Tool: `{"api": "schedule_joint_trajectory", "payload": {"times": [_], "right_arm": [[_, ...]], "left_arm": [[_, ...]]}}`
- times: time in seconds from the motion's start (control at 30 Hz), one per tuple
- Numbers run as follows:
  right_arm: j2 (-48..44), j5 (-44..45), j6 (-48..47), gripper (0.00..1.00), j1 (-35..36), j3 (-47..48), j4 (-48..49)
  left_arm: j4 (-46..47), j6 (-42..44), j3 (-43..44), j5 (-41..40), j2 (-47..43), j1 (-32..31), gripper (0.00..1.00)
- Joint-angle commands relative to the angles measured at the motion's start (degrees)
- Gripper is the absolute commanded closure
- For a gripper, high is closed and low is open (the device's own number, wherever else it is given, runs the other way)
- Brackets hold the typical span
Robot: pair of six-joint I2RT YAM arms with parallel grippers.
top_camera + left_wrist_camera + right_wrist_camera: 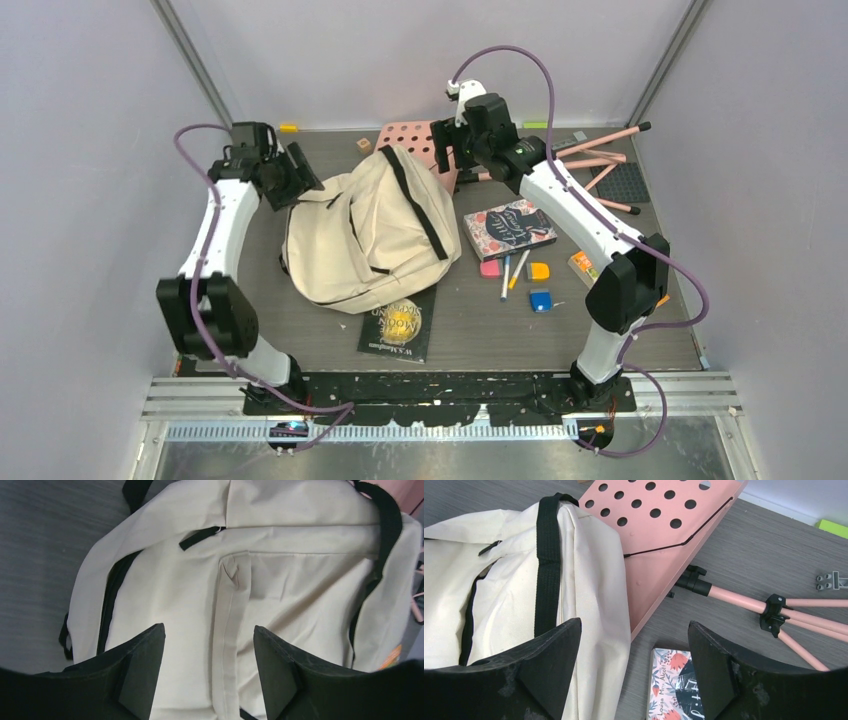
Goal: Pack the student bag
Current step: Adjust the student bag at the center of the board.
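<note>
Left tool point(207, 630) near student bag point(300, 580); grey table point(40, 555).

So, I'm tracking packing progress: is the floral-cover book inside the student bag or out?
Out: the floral-cover book lies closed on the table, just right of the student bag.

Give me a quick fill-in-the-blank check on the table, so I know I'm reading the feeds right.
1. The book poking out from under the bag has a ___ cover.
2. The perforated board behind the bag is ___.
3. The left gripper and right gripper are both ___.
4. In the top view, the floral book lies to the bag's ___.
Missing words: black; pink; open; right.
</note>
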Motion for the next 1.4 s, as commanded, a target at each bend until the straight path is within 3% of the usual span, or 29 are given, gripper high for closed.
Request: {"api": "schedule_joint_trajectory", "payload": {"times": [0.0,0.17,0.37,0.6,1.0,1.1,1.37], "right_arm": [[-2.5,1.2,0.2,0.16,0.0,0.0,2.1],[-2.4,2.0,1.3,0.16,0.0,0.3,2.5],[-1.4,2.1,2.0,0.16,0.0,1.4,2.4],[-0.4,2.5,3.6,0.16,0.0,1.5,1.4],[-0.5,3.6,4.9,0.16,0.0,-0.1,1.1],[-0.5,3.3,5.0,0.16,0.0,-0.2,1.1],[-1.0,3.7,5.0,0.16,0.0,-0.9,1.0]], "left_arm": [[7.9,14.8,6.0,5.9,8.1,-2.0,0.33],[2.2,28.4,15.1,0.7,21.9,-6.3,0.36],[1.8,31.5,19.3,-7.6,29.9,-7.5,0.49],[3.1,35.3,19.1,-9.4,31.2,-7.5,0.55],[6.9,33.0,9.4,-5.8,27.4,-7.5,0.65],[6.2,33.1,10.1,-6.0,28.1,-7.5,0.74],[5.8,32.8,13.9,-7.7,30.8,-7.5,0.7]]}}
